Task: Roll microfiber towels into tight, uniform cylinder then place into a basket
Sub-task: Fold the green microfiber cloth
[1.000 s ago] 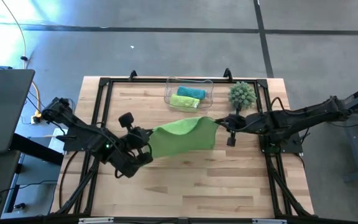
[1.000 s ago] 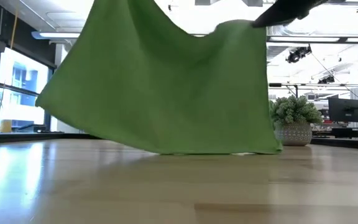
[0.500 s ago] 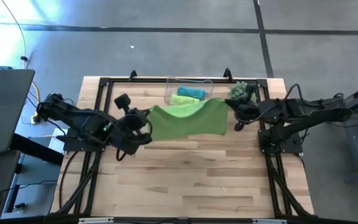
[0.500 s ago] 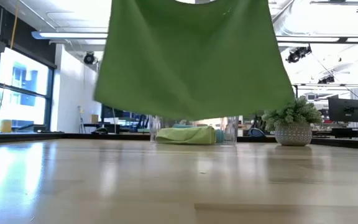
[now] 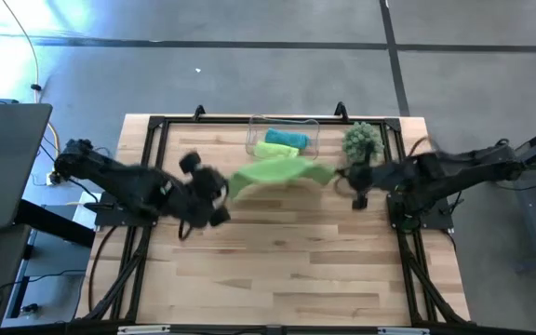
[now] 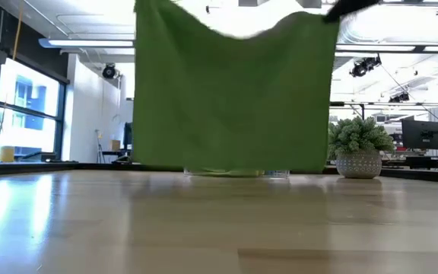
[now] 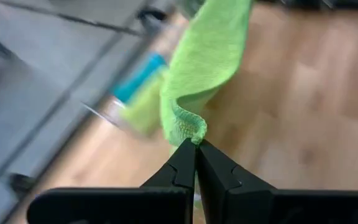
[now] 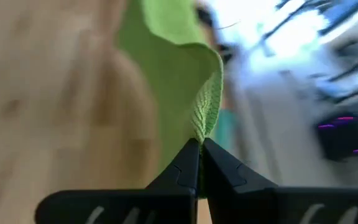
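**Green towel held up between two hands**

While both arms are reaching in over the worktop (image 5: 277, 261), each hand is pinching one top corner of a lime green towel (image 6: 233, 91), which is hanging stretched between them. The left hand (image 7: 196, 144) is clamping its corner with both fingers pressed together, the cloth bunching into a small fold right at the tips and trailing away from there. The right hand (image 8: 200, 145) is gripping the opposite corner the same way, fingers closed tight on the folded edge.

From above, the left hand (image 5: 214, 191) is sitting at one end of the towel (image 5: 273, 171) and the right hand (image 5: 347, 177) at the other, with the cloth spanning the gap between them. From worktop height the towel is hanging as a broad sheet, its top edge sagging a little between the two held corners; whether its lower edge is touching the worktop (image 6: 219, 228) is not clear.

Just beyond the hands, the basket (image 5: 284, 140) is standing on the worktop with a teal towel (image 5: 287, 139) and a second green towel (image 5: 275, 150) lying inside it, side by side. In the low view only the basket's base (image 6: 277, 173) is peeking out under the hanging cloth. A plant (image 5: 362, 140) in a pot is standing just beyond the right hand, beside the basket, and it is showing clear of the towel's edge in the low view (image 6: 358, 144).
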Available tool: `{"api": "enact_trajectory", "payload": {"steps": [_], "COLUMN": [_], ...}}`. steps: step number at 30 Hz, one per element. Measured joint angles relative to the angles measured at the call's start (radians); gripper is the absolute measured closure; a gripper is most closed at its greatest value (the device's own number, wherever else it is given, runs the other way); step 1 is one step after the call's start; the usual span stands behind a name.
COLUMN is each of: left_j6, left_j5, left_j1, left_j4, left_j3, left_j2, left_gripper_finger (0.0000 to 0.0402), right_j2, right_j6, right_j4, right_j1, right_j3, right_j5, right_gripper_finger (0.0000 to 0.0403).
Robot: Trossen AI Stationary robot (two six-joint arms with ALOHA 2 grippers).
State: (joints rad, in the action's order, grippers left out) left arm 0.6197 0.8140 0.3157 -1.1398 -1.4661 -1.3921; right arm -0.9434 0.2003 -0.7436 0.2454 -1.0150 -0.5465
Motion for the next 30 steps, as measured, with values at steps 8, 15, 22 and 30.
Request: {"api": "enact_trajectory", "payload": {"steps": [8, 15, 22, 30], "left_j6": [0.273, 0.294, 0.3, 0.352], "left_j5": [-0.032, -0.121, -0.175, -0.173], "left_j1": [0.19, 0.288, 0.318, 0.335], "left_j4": [0.207, 0.525, 0.637, 0.66], "left_j3": [0.267, 0.382, 0.364, 0.35], "left_j2": [-0.078, -0.216, -0.349, -0.305], "left_gripper_finger": [0.0401, 0.0401, 0.0401, 0.0401], "right_j2": [-0.091, -0.224, -0.349, -0.39], "right_j6": [-0.222, -0.382, -0.465, -0.519], "right_j4": [0.269, 0.522, 0.552, 0.559], "right_j1": [0.213, 0.373, 0.458, 0.5], "right_j3": [0.303, 0.435, 0.389, 0.307], "right_j5": [0.104, 0.139, 0.166, 0.178], "right_gripper_finger": [0.0403, 0.0403, 0.0403, 0.0403]}}
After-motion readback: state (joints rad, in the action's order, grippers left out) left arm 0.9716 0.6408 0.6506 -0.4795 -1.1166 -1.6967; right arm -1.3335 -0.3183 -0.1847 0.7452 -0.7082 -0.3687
